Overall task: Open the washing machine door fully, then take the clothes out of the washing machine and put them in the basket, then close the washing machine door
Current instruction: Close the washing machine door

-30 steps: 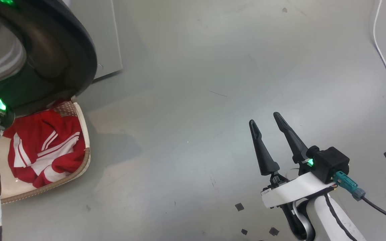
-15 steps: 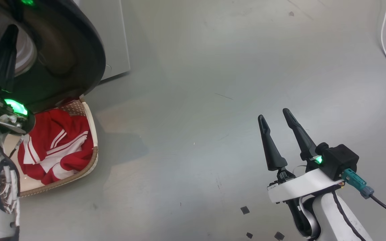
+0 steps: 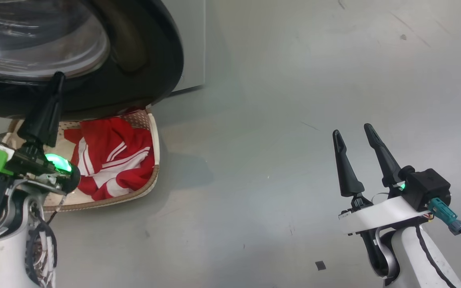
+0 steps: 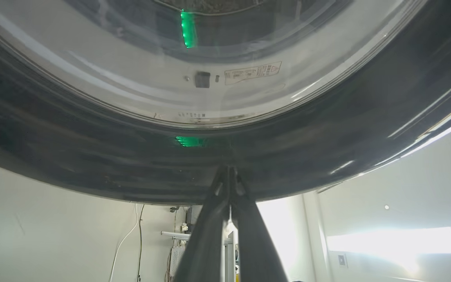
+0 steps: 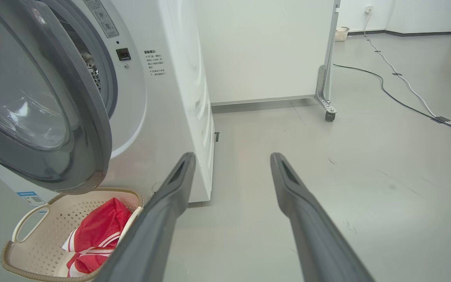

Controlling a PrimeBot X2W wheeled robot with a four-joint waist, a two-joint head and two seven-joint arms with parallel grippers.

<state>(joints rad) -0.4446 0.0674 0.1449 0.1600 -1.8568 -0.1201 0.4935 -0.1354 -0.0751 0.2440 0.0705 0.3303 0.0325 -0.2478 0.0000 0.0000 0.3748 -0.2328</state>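
Left gripper (image 4: 229,169) clenched with nothing between its fingers, tips pointing at the lower glossy black rim of the large round glass-centred washing machine door (image 4: 327,149); cannot tell if they touch. Right gripper (image 3: 352,129) released, empty, well apart over the grey floor (image 3: 254,120). Door hangs ajar from the big white front-loading washing machine (image 5: 170,98), overhanging the low cream perforated plastic basket (image 3: 150,176) holding the bright red white-striped clothes (image 3: 114,160).

Smooth grey floor (image 3: 274,120) is reflecting soft, diffuse light, and small dark tape squares (image 3: 320,265) are sitting on it. White partition panel (image 5: 264,51) is standing on a metal leg with a caster (image 5: 330,116). White cable (image 5: 413,93) and black cable (image 5: 358,69) are trailing across the floor. Bright window band (image 4: 390,243) is glaring beside a white wall (image 4: 53,219).
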